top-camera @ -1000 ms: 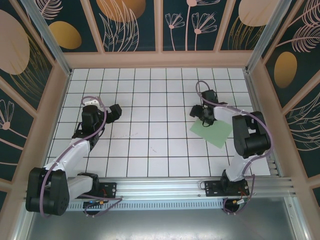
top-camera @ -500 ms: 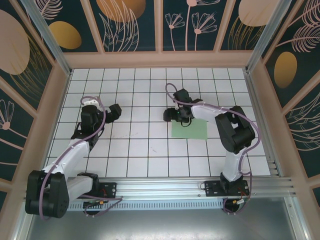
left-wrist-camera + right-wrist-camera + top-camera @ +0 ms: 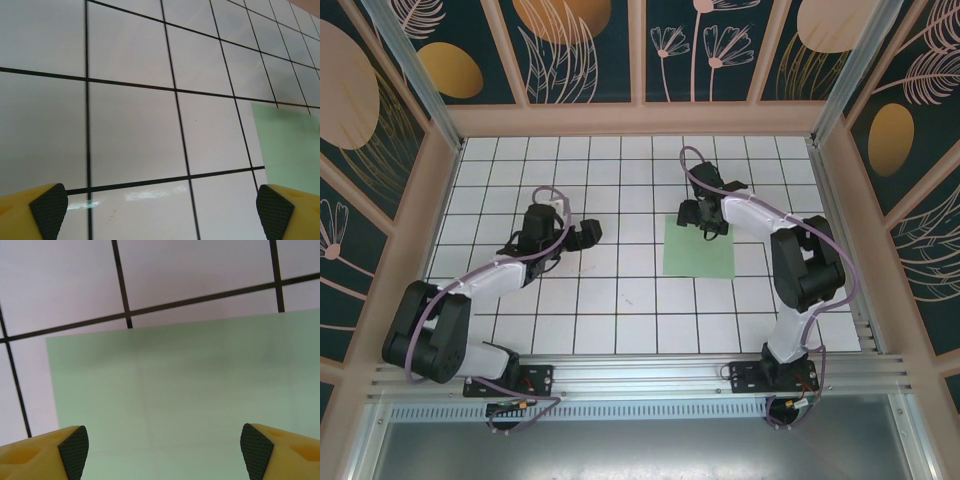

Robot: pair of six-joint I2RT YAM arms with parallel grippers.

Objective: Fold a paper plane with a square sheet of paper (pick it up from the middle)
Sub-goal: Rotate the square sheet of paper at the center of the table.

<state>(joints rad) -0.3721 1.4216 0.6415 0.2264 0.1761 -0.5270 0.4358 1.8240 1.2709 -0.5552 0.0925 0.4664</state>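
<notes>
The square sheet of paper (image 3: 698, 250) is seen under the wide right pincer (image 3: 703, 217), apart from the wide left pincer (image 3: 588, 233).

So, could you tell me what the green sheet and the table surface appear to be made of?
The green sheet looks like thin matte paper, flat with faint creases. The table seems a smooth, slightly glossy white board, given its soft glare.
</notes>
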